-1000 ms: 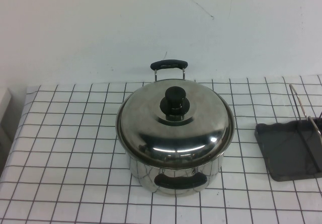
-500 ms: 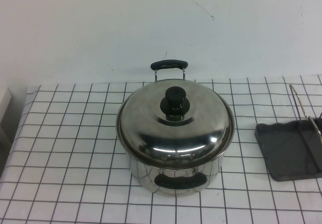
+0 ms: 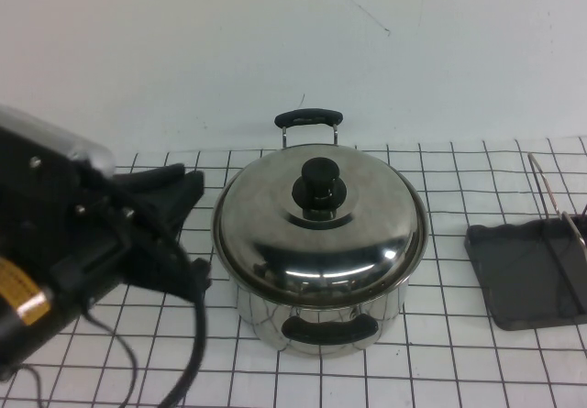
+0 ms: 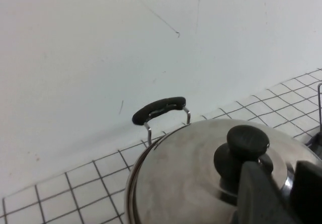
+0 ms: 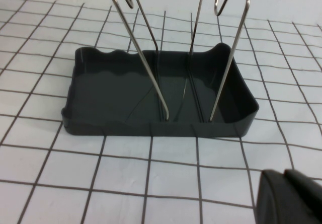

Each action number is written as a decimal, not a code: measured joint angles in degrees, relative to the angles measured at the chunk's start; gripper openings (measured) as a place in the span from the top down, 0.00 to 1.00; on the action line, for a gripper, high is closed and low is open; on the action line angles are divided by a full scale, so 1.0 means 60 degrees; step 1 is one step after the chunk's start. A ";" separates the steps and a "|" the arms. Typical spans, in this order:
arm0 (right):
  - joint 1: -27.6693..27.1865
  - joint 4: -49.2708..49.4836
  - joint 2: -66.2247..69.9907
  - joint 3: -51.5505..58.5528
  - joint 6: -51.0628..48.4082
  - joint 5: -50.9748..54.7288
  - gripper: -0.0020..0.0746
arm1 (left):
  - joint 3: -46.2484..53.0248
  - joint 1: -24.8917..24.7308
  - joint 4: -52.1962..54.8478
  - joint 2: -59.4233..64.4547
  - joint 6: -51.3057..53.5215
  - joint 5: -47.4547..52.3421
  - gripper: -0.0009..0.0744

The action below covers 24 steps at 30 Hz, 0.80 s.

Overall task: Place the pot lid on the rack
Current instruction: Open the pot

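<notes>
On the checked tablecloth [image 3: 138,353], near the middle of the table and toward its far edge, the pot lid [image 3: 320,229] sits closed on the steel pot [image 3: 321,321], its mirror-bright dome showing blurred reflections and its black round knob [image 3: 318,184] standing upright at the centre. The pot's wall shows below the lid's rim; the near black handle [image 3: 329,327] and the far handle [image 3: 308,117] show clearly. At the table's right edge stands the rack [image 3: 527,275], a dark grey tray with a wavy rim and thin wire uprights, cut off by the edge of the high view and well apart from the pot. The left gripper [image 3: 174,197] hangs over the left part of the table, just beside the lid's left side; its dark bulk covers much of the cloth there, and its fingers [image 4: 261,194] show only as blurred dark shapes with a narrow gap between them, holding nothing. The right gripper [image 5: 289,196] appears only as a dark corner in its own wrist view, near the tray's long side, its fingers closed together and empty.
</notes>
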 joint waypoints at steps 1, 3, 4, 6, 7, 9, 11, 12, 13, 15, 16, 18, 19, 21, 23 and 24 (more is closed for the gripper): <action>0.0000 0.0000 0.0000 0.0000 0.0000 0.0000 0.98 | -0.0183 -0.0049 0.0068 0.0357 0.0000 -0.0162 0.82; 0.0000 0.0000 0.0000 0.0000 0.0000 0.0000 0.98 | -0.0487 -0.0113 0.0169 0.0970 0.0000 -0.0453 0.67; 0.0000 0.0000 0.0000 0.0000 0.0000 0.0000 0.98 | -0.0629 -0.0120 0.0189 0.1299 -0.0042 -0.0583 0.58; 0.0000 0.0000 0.0000 0.0000 0.0000 0.0000 0.98 | -0.0816 -0.0198 0.0196 0.1950 -0.0161 -0.0786 0.44; 0.0000 0.0000 0.0000 0.0000 0.0000 0.0000 0.98 | -0.0888 -0.0187 0.0212 0.2247 -0.0222 -0.0893 0.38; 0.0000 0.0000 0.0000 0.0000 0.0000 0.0000 0.98 | -0.0927 -0.0187 0.0232 0.2708 -0.0222 -0.1158 0.32; 0.0000 0.0000 0.0000 0.0000 0.0000 0.0000 0.98 | -0.0979 -0.0187 0.0264 0.3114 -0.0257 -0.1474 0.29; 0.0000 0.0000 0.0000 0.0000 0.0000 0.0000 0.98 | -0.0984 -0.0187 0.0270 0.3266 -0.0299 -0.1688 0.29; 0.0000 0.0000 0.0000 0.0000 0.0000 0.0000 0.98 | -0.0984 -0.0187 0.0287 0.3368 -0.0352 -0.1919 0.28; 0.0000 0.0000 0.0000 0.0000 0.0000 0.0000 0.98 | -0.0984 -0.0205 0.0335 0.3602 -0.0440 -0.2366 0.28; 0.0000 0.0000 0.0000 0.0000 0.0000 0.0000 0.98 | -0.0984 -0.0205 0.0335 0.3670 -0.0457 -0.2529 0.28; 0.0000 0.0000 0.0000 0.0000 0.0000 0.0000 0.98 | -0.1005 -0.0205 0.0335 0.3766 -0.0479 -0.2789 0.28; 0.0000 0.0000 0.0000 0.0000 0.0000 0.0000 0.98 | -0.1005 -0.0205 0.0335 0.3765 -0.0484 -0.2835 0.28; 0.0000 0.0000 0.0000 0.0000 0.0000 0.0000 0.98 | -0.1009 -0.0205 0.0335 0.3784 -0.0501 -0.2907 0.28; 0.0000 0.0000 0.0000 0.0000 0.0000 0.0000 0.98 | -0.1025 -0.0205 0.0335 0.3784 -0.0501 -0.2924 0.28; 0.0000 0.0000 0.0000 0.0000 0.0000 0.0000 0.98 | -0.1025 -0.0205 0.0335 0.3784 -0.0501 -0.2924 0.28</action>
